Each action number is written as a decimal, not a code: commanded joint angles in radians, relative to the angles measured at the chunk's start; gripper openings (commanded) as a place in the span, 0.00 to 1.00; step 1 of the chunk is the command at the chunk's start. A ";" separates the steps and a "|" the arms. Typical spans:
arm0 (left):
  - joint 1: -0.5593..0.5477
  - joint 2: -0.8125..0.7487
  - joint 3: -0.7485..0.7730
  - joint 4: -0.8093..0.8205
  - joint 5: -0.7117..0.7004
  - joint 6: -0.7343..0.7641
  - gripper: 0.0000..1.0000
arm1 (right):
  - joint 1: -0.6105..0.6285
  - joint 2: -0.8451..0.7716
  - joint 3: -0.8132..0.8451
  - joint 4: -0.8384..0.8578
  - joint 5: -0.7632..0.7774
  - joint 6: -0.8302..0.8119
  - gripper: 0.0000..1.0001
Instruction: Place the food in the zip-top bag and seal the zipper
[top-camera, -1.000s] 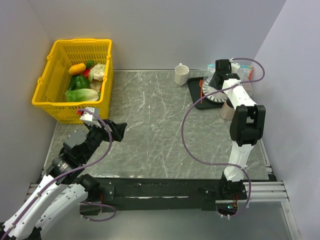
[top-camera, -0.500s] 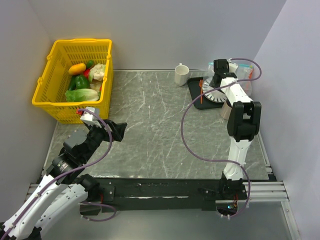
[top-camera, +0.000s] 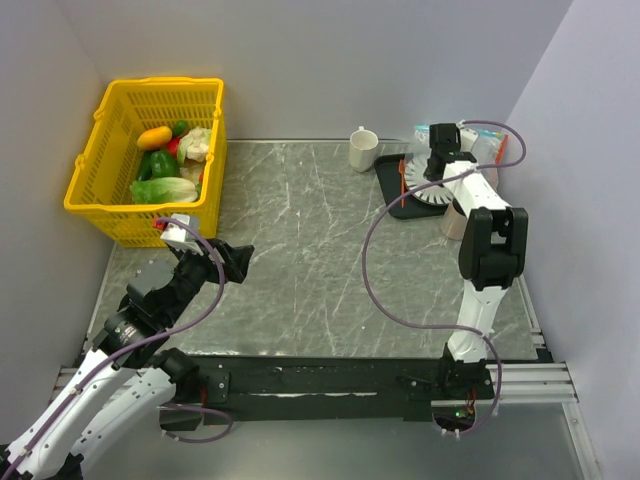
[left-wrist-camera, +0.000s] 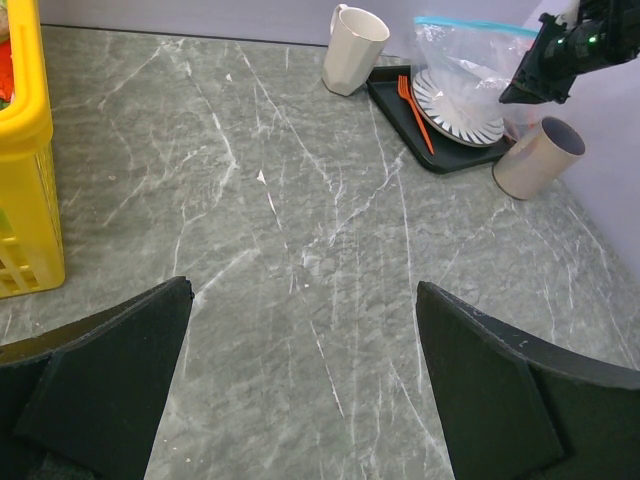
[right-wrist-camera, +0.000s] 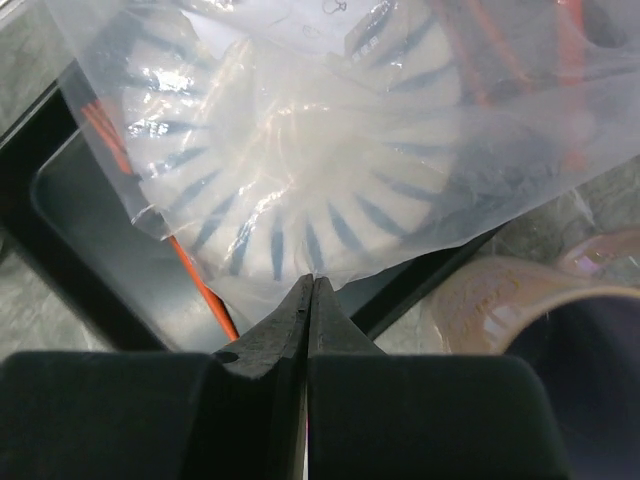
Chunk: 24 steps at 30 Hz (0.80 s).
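— Where is everything, counting from the black tray (left-wrist-camera: 388, 92)?
— The yellow basket (top-camera: 125, 222) is far to its left. The zip-top bag (right-wrist-camera: 330, 150) is draped over it, the zipper (left-wrist-camera: 470, 22) on the far side.
— And the fingers?
— The left gripper (left-wrist-camera: 303, 300), well to the tray's near left, is spread wide and empty. The right gripper (right-wrist-camera: 310, 285), over the tray, is clenched at the bag's edge; I cannot tell if it has caught the film.

No word, number or brand can be read anywhere; small dark marks on the zip-top bag (right-wrist-camera: 300, 130) are too blurred.
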 joint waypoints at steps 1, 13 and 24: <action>0.005 0.004 0.002 0.022 -0.012 0.014 0.99 | 0.011 -0.153 -0.038 0.065 -0.028 -0.022 0.00; 0.007 0.004 0.002 0.024 -0.009 0.014 0.99 | 0.162 -0.447 -0.092 0.004 -0.022 -0.114 0.00; 0.010 0.002 0.003 0.025 -0.004 0.015 0.99 | 0.342 -0.657 -0.120 -0.141 -0.018 -0.124 0.37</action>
